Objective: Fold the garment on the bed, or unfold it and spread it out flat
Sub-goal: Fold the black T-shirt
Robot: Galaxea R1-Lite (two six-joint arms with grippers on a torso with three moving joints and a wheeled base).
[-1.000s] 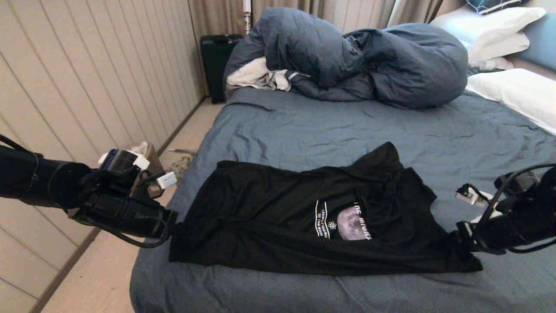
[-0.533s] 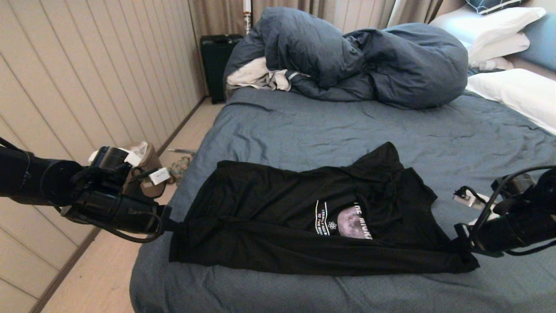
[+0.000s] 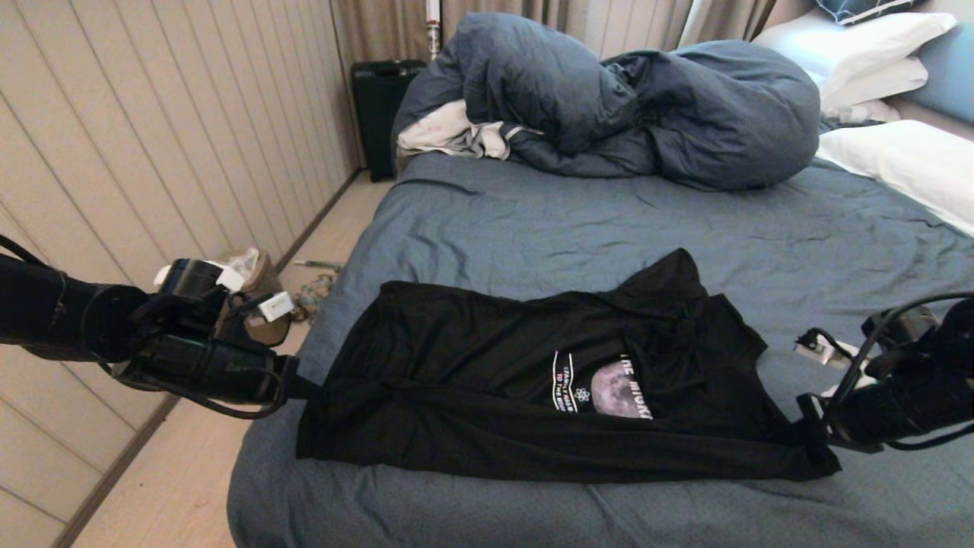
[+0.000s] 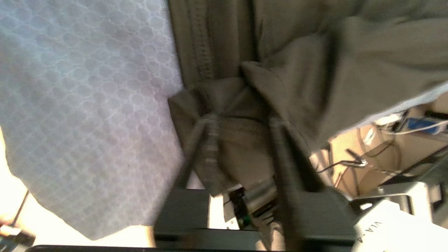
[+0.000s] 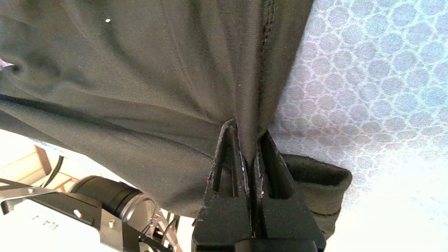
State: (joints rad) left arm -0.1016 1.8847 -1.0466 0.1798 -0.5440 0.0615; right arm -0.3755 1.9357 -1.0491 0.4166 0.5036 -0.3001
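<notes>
Stretched across the bed (image 3: 533, 228): the garment (image 3: 487, 396), pinched by right gripper (image 5: 249, 140); left gripper (image 4: 241, 120) fingers parted around its opposite edge.

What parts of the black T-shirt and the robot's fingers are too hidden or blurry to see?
- Head view: the moon print's lettering on the T-shirt is partly covered by a fold.
- Head view: the left gripper fingers merge with the black cloth.
- Left wrist view: the fingers are blurred, so the grip is unclear.
- Right wrist view: the cloth edge nipped by the right gripper is hidden between its fingers.
</notes>
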